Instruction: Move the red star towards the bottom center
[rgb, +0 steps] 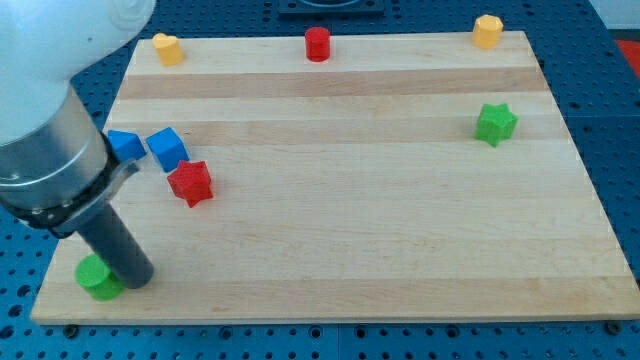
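The red star (190, 182) lies on the wooden board (350, 230) at the view's left, just below and right of a blue cube (167, 148). My tip (140, 279) rests on the board near the bottom left corner, below and left of the red star and apart from it. It stands right beside a green block (97, 277), seemingly touching it. The arm's wide body covers the view's upper left.
A second blue block (124, 145) sits left of the blue cube, partly behind the arm. Along the top edge stand a yellow block (166, 48), a red cylinder (317, 44) and another yellow block (487, 30). A green star (495, 123) lies at the right.
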